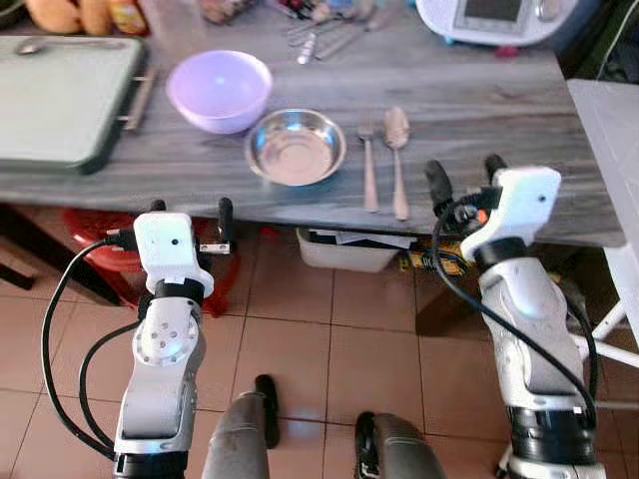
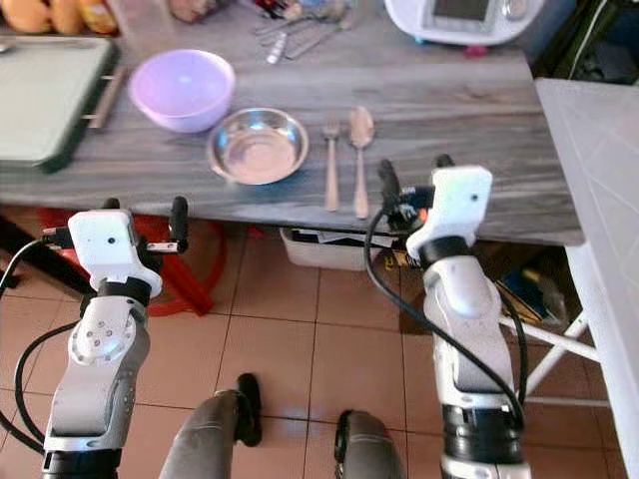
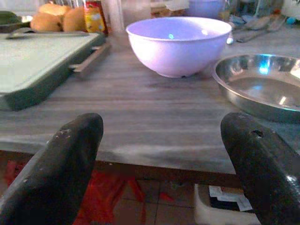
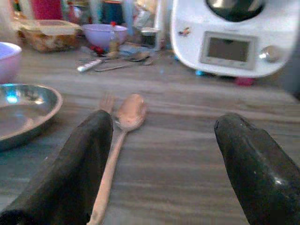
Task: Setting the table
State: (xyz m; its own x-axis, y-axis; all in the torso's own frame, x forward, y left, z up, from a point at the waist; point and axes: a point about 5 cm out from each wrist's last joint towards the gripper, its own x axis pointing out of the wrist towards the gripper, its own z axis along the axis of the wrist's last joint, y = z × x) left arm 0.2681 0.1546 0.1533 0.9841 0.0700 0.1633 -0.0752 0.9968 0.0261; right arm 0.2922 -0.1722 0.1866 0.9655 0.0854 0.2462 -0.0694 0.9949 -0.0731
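Grey wood-grain table [image 1: 469,110] is carrying the place setting near its front edge: a shallow round stainless-steel bowl [image 1: 296,147] is sitting just in front of and to the right of a lilac plastic bowl [image 1: 219,90], the two standing very close together, though contact cannot be judged. To the right of the steel bowl, a pale wooden-looking fork [image 1: 368,165] and a matching spoon [image 1: 397,158] are lying side by side, handles pointing toward the table's front edge, fork nearer the bowl, spoon just beside it. Left gripper [image 1: 190,213] is hovering in front of the table edge, below the lilac bowl's side of the setting, fingers spread apart and holding nothing; the left wrist view is showing both black fingers [image 3: 56,168] wide apart with bare tabletop between them. Right gripper [image 1: 466,178] is hanging at the table's front edge, just right of the spoon handle, likewise spread and empty; in the right wrist view the spoon [image 4: 123,136] is running close alongside one finger. A green rectangular tray [image 1: 60,100] with a side handle is occupying the table's left end. A white kitchen appliance with a display [image 1: 494,18] is standing at the back right, with loose metal utensils [image 1: 324,30] lying beside it. Reddish tiled floor [image 1: 329,339] is showing beneath.
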